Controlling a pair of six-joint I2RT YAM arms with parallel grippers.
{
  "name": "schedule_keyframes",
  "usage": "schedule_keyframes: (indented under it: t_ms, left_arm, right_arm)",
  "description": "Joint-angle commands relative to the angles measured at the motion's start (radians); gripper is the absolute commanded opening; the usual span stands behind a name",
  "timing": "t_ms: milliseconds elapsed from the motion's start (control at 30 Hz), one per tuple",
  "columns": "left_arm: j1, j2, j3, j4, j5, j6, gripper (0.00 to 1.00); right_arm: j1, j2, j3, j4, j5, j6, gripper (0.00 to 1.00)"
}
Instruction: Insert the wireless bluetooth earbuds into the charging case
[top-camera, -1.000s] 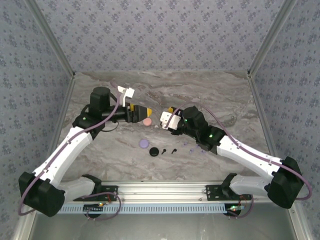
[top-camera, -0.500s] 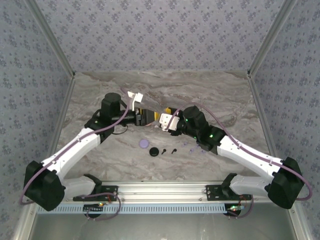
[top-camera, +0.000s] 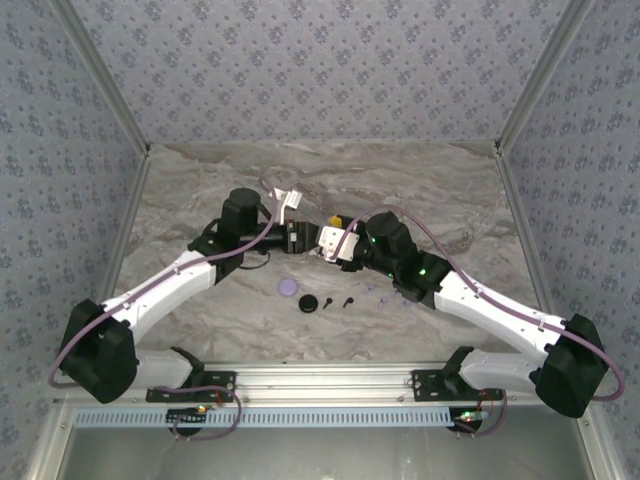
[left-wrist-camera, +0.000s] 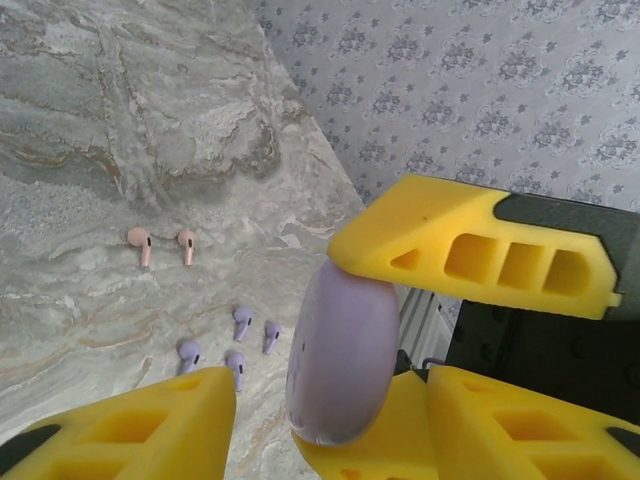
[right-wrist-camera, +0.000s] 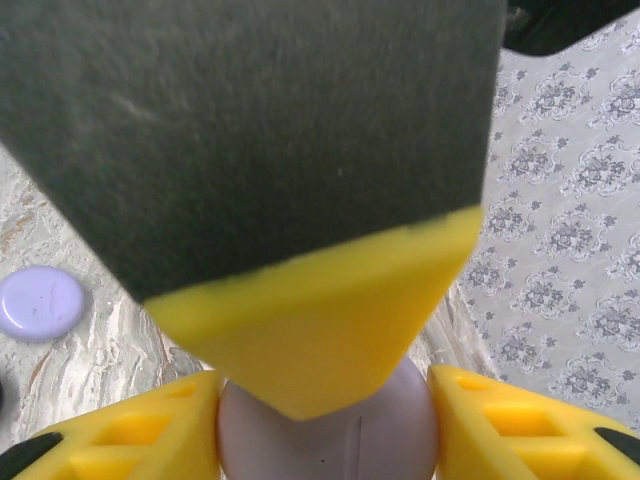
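The wireless bluetooth earbuds are all lying on the desk (top-camera: 450, 190), and none is in a case yet. Two pink earbuds (left-wrist-camera: 140, 243) lie side by side. Four purple earbuds (left-wrist-camera: 242, 322) lie in a little bunch just nearer than the pink ones. The black earbuds (top-camera: 348, 300) lie near the middle, beside a black round case (top-camera: 306, 303). A purple round case (top-camera: 288, 286) sits just left of that.

The earbuds look tiny, light, hard and smooth. I think one would slip or flick away if it were squeezed badly. The best place to pinch one is probably across its fat round head, with the thin stem left free to go into its hole.

The pale round charging case (left-wrist-camera: 343, 350) is held up in the air over the middle of the desk, where the two arms meet. It looks hard and shiny too, so it could slide.

The right jaws are clamped on this case, with one yellow finger on each side of its rim. The left jaws are partly apart, one finger on each side of the case's flat faces. There is a gap between the case and the left finger (left-wrist-camera: 130, 425), so the left jaws do not grip it.
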Motion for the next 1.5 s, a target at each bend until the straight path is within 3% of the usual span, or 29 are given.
schedule_keyframes:
  t_ms: [0,567,733,933,1100,1267,1467]
  left_arm:
    - [-0.014,0.01,0.009,0.037,0.0,0.0,0.48]
    - [-0.022,0.017,-0.003,0.041,0.023,0.013,0.28]
    - [-0.022,0.001,-0.01,0.061,0.004,0.024,0.19]
    - [-0.022,-0.044,-0.033,0.102,-0.078,0.083,0.18]
    - [-0.022,-0.104,-0.09,0.198,-0.158,0.199,0.17]
    - [-0.022,-0.137,-0.144,0.326,-0.135,0.348,0.16]
    - [-0.023,-0.161,-0.157,0.356,-0.071,0.466,0.15]
  right_arm:
    - [0.0,-0.02,0.029,0.019,-0.012,0.026,0.52]
    - [-0.004,-0.001,0.041,0.034,-0.023,0.055,0.54]
    - [-0.011,-0.004,0.062,-0.024,-0.047,0.067,0.69]
    - [-0.028,-0.071,0.051,-0.118,-0.076,0.103,0.9]
    - [-0.067,-0.207,-0.008,-0.152,-0.17,0.25,0.93]
    - [-0.127,-0.33,-0.092,-0.095,-0.264,0.457,0.95]
    - [-0.182,-0.377,-0.216,0.188,-0.311,0.7,0.96]
